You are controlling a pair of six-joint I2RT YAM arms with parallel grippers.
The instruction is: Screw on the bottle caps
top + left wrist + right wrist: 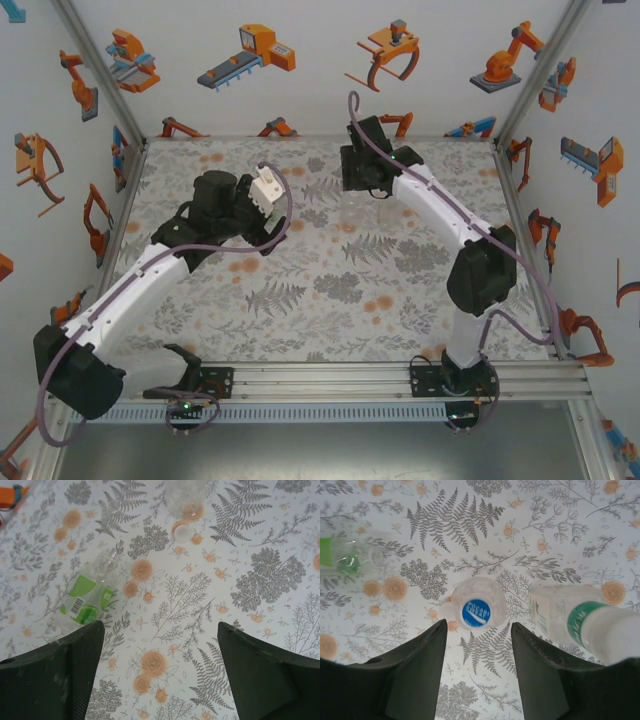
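- Now, starting on the left: the left gripper (160, 630) hangs over the table (330, 290), left of centre. Its claw is released, fingers wide apart with only the printed cloth between them.
- Just beyond its left finger, the green-label bottle (89, 592) lies on its side. The neck looks bare, though glare makes that hard to call.
- Further ahead, the whitish cap (182, 531) sits at the end of a clear bottle (185, 497). Whether it is loose or threaded on, I cannot tell.
- Across to the right gripper (479, 627), near the middle of the far edge: the claw is parted and grasps nothing.
- The upright bottle (495, 597) stands just past its fingertips, in line with the gap, with the blue cap (476, 613) on top.
- Right again, a blurred bottle (570, 620) crowds that gripper's right finger.
- Danger on the left: the green-label bottle is round and lying down, so a squeeze off its middle could send it rolling. The tiny whitish cap could also skid from under the pads.
- Danger on the right: any sideways drift could clip the upright bottle and topple it, or shove its close neighbour. The blue cap may be only seated, not tightened.
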